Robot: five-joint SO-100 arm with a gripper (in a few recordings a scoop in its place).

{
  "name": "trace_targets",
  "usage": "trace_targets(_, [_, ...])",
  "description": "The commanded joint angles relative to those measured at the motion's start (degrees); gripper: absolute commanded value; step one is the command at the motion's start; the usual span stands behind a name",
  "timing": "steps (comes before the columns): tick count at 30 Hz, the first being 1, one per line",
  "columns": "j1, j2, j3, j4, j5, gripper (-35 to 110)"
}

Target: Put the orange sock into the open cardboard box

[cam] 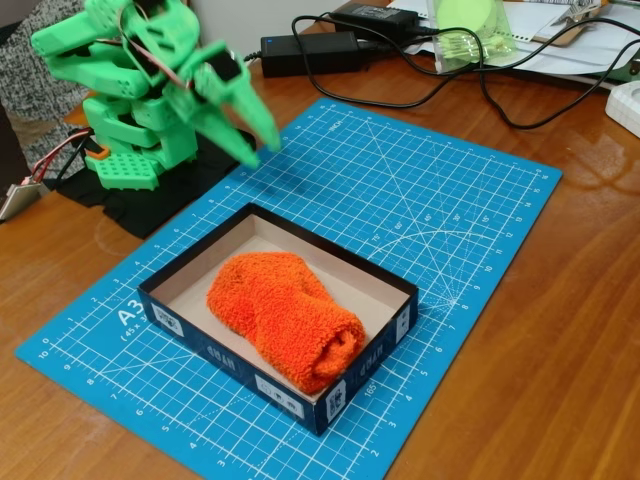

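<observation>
Sock's place: the orange sock (pixel 285 318) lies inside the open cardboard box (pixel 178 325), resting on the beige floor; it fills the middle and the near-right part of the box, and bare floor shows along the far-left wall and the far corner.
Sock's long axis: it runs along the box's longer side, from the flatter end toward the box's left to the thick rolled end at the box's near-right corner; that rolled end rises about level with the rim, or a little above it, and you cannot tell whether it presses on the wall there.
Hand to box: your hand (pixel 258 148) hangs above the blue cutting mat (pixel 420 190), beyond the box's far corner and to its left in the fixed view; it is well apart from the sock, with the box's far wall between them; the fingertips point down and toward the box.
Hand's state: it holds nothing and touches nothing; the green fingers are part open, with a small gap between the tips, so it is neither fully released nor clenched.
Arm: the green arm's base sits off the mat on the counter (pixel 560 330), behind the box's left end; the arm looks folded back over it.
Judgement: by how things lie, the sock is already in the box; you likely need no further grasp, only to keep the hand clear of the box's rim.
Risk: a low sweep toward the box could catch the far wall and shove the box across the mat.
</observation>
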State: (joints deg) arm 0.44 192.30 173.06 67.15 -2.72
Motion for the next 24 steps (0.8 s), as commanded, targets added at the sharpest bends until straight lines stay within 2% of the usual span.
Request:
trace_targets(1, [2.9,1.3,2.3,-0.9,1.2,21])
trace_targets(12, [3.4,1.3,2.5,-1.1,1.6,7])
trace_targets(24, [4.4,1.4,2.5,-1.1,2.3,0])
